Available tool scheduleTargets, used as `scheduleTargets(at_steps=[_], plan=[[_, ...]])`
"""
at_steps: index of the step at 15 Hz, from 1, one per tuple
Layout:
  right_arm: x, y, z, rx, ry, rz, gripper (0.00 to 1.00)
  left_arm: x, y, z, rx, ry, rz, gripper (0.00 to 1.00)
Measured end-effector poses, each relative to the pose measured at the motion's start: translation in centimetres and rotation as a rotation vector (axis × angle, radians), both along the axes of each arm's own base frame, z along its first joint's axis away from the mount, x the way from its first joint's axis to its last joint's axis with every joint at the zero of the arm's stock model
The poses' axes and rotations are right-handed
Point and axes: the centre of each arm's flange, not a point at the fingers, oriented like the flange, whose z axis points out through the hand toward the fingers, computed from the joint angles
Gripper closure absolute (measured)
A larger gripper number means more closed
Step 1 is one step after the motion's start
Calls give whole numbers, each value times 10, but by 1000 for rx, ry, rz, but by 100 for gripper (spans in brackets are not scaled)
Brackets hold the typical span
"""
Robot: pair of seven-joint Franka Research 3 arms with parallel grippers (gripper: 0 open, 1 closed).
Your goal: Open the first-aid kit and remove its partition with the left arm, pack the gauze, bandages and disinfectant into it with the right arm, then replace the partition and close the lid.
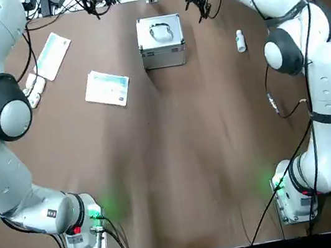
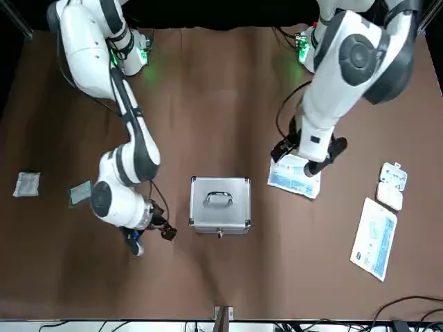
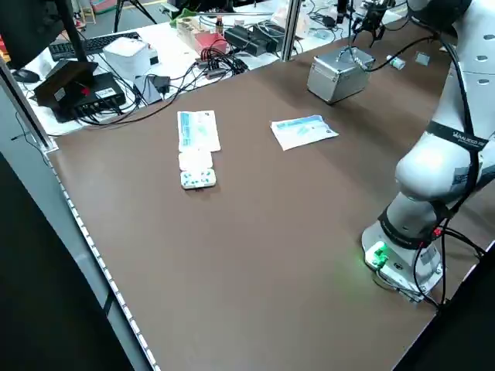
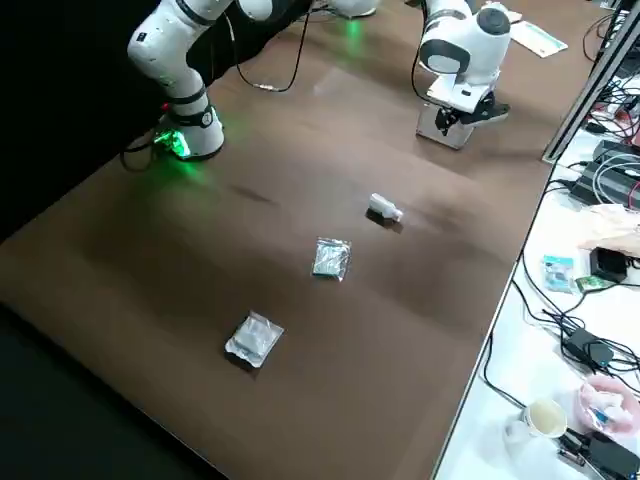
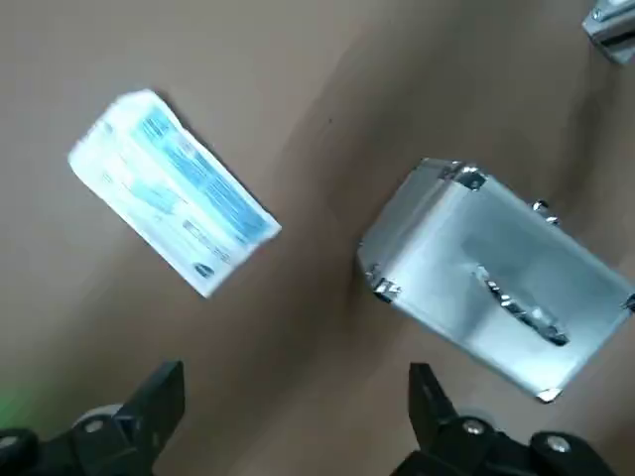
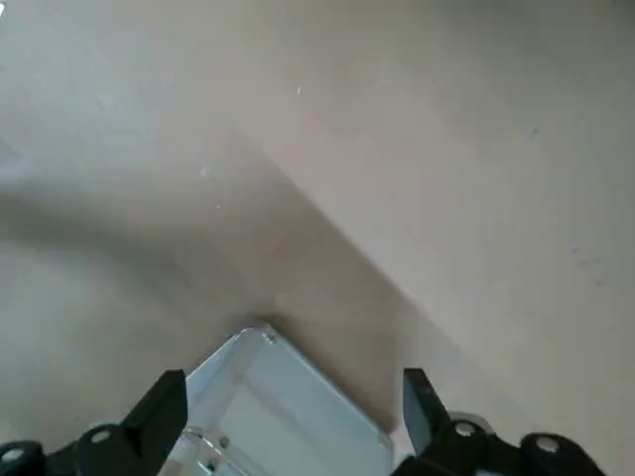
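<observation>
One silver aluminium case with ribbed metal edges (image 1: 163, 56) sits flat near the table's far edge, a little left of the middle. Its square silver lid (image 2: 220, 197) is down; the case's long axis runs parallel to the far edge, as does its one thin loop handle (image 2: 220, 194), and its clasp (image 2: 220, 234) faces that edge.

One tiny white plastic bottle (image 4: 385, 208) lies on its side to the case's right, long axis running near to far, cap towards the far edge. Farther towards the table's right edge lie two small flat packets, one greenish (image 4: 331, 258), one whitish (image 4: 254, 338), apart from each other.

Two flat blue-white packets lie left of the case: a shorter one (image 1: 107, 88) nearer it, and a longer one (image 1: 52, 55) slanting towards the far right. One small white hinged box (image 2: 392, 186) lies open at the longer one's near end.

The left gripper (image 5: 298, 412) hangs above the table left of the case, its fingers wide apart. The right gripper (image 6: 298, 416) hovers just right of the case, fingers wide too; what shows between them is probably the case's corner, though the view is poor.
</observation>
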Motion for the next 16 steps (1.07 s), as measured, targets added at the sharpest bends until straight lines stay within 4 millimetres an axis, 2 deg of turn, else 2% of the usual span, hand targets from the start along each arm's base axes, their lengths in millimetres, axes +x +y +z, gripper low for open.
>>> scheduleTargets(at_steps=[5, 10, 16], plan=[[4, 22, -22, 21, -11, -117, 7, 1, -48, -26, -28, 13, 228, 0], [3, 38, -32, 56, -2, -224, 12, 4, -89, -47, -74, 20, 453, 0], [-1, 47, -35, 106, 38, -252, 19, 8, -119, -76, -107, 12, 671, 0]])
